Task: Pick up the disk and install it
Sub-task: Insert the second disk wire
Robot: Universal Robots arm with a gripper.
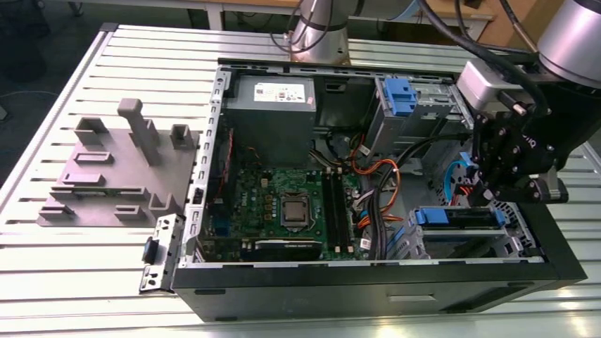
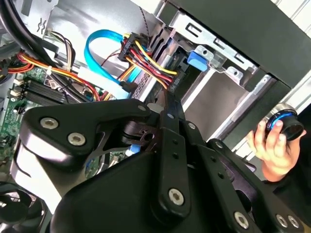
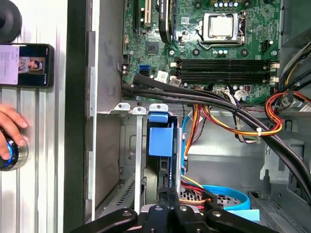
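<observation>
The arm [image 1: 573,42] comes in from the 2 o'clock corner of the exterior view and bends down over the open computer case [image 1: 376,282]. Its wrist points the pincer [image 1: 493,193] almost straight down into the case's 4 o'clock corner, beside the black front wall. Directly under it the disk [image 1: 455,217] sits in the drive bay [image 1: 479,246], showing as a long blue-framed strip that runs from 9 to 3 o'clock. The pincer stands at the strip's 3 o'clock end, touching it or just above it; I cannot tell which. In the first wrist view the pincer [image 3: 167,194] lines up with the disk [image 3: 160,138]. The disk's blue bracket lies between the case wall and a bundle of orange, red and black cables [image 3: 228,121], with the motherboard [image 3: 209,43] beyond. The pincer is together, not clamped across the disk. Outside the case a hand [image 3: 9,128] rests on a round knob [image 3: 17,158] near a phone [image 3: 26,65] on the slatted table [image 3: 43,170].
</observation>
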